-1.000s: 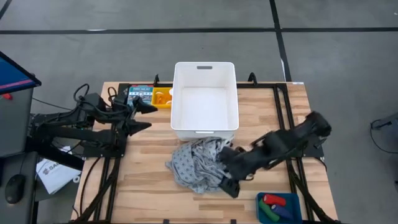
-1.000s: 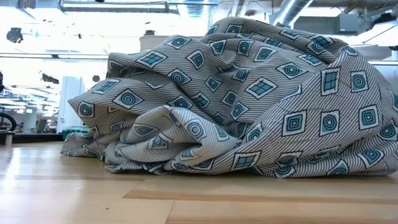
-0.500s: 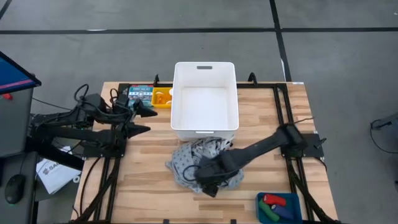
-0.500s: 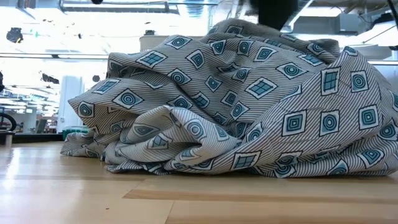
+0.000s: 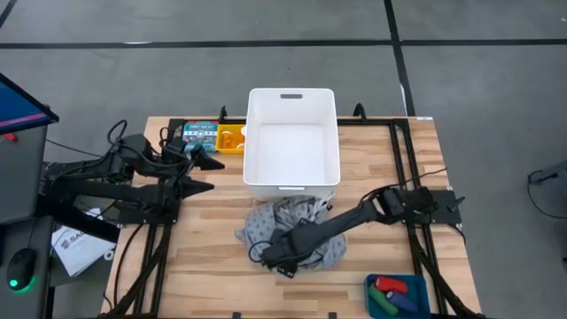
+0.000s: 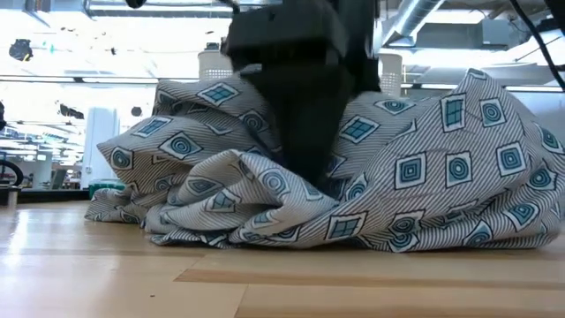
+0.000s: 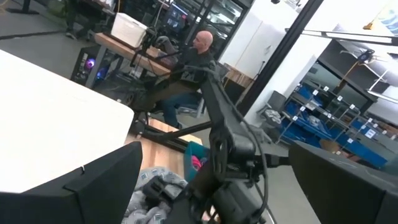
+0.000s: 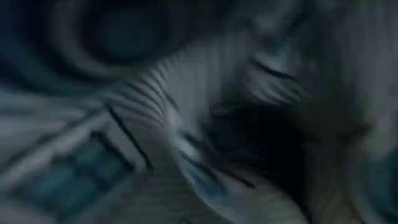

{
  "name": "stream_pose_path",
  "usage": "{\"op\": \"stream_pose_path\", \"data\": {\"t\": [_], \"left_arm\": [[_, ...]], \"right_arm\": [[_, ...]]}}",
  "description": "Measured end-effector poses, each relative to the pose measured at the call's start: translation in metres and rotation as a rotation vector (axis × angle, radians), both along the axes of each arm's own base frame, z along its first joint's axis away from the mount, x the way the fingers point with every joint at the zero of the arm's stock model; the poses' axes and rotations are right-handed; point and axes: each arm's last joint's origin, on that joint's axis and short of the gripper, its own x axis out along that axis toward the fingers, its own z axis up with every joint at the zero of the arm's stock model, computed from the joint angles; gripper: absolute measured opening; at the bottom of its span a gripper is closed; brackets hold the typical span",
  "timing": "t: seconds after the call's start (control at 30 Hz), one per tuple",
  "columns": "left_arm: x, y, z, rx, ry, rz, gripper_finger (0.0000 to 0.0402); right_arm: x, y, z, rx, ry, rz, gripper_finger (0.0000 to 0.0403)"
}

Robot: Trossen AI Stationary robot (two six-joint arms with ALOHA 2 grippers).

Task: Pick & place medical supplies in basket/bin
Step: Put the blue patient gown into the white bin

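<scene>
The grey patterned cloth (image 5: 292, 226) lies crumpled on the table in front of the white bin (image 5: 292, 146). My right gripper (image 5: 276, 257) points down and has sunk into the top of the cloth heap (image 6: 424, 168), which hides its lower end. In the right wrist view only blurred cloth (image 8: 155, 137) shows. A red bottle (image 5: 388, 285), a green piece (image 5: 383, 304) and a dark blue cylinder (image 5: 406, 301) lie in a blue tray (image 5: 420, 285) at the near right corner. My left gripper (image 5: 204, 168) hangs open at the far left, level, clear of everything.
A yellow tray (image 5: 230, 139) and a flat teal box (image 5: 200, 136) sit left of the bin. Black frame rails (image 5: 400, 151) run along the table's sides. Bare wood lies left of the cloth (image 5: 204, 248). A person sits in the room beyond the table (image 7: 199, 46).
My right gripper has come down and a little toward the table's left, tipping from slanted to pointing down, into the top of the cloth. The cloth's upper folds have sunk under it; the lower folds on the table have stayed put.
</scene>
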Motion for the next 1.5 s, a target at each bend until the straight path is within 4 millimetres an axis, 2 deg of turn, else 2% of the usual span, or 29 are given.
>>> {"op": "stream_pose_path", "data": {"t": [0.13, 0.27, 0.43, 0.57, 0.77, 0.87, 1.2, 1.5], "left_arm": [[0.0, 0.0, 0.0, -0.017, 0.002, -0.012, 0.0396], [0.0, 0.0, 0.0, -0.019, 0.002, -0.013, 0.0396], [0.0, 0.0, 0.0, -0.034, 0.004, -0.013, 0.0396], [0.0, -0.001, 0.0, -0.051, 0.007, -0.033, 0.0396], [0.0, -0.002, 0.0, -0.073, 0.014, -0.075, 0.0396], [0.0, -0.003, 0.0, -0.074, 0.017, -0.092, 0.0396], [0.0, -0.004, -0.001, -0.07, 0.027, -0.1, 0.0396], [0.0, -0.004, -0.001, -0.085, 0.03, -0.099, 0.0396]], "right_arm": [[0.001, 0.011, -0.018, -0.007, 0.006, -0.002, 0.0379], [0.002, 0.021, -0.025, -0.006, -0.022, -0.002, 0.0336], [0.003, 0.016, -0.028, -0.043, -0.032, -0.057, 0.0251], [0.004, 0.012, -0.026, -0.039, -0.038, -0.078, 0.0168], [0.002, 0.021, -0.013, 0.01, -0.087, -0.129, 0.0058], [-0.004, 0.033, 0.005, 0.059, -0.151, -0.152, 0.0032], [-0.041, 0.074, 0.086, 0.185, -0.415, -0.224, 0.0031], [-0.074, 0.096, 0.143, 0.196, -0.751, -0.34, 0.0031]]}}
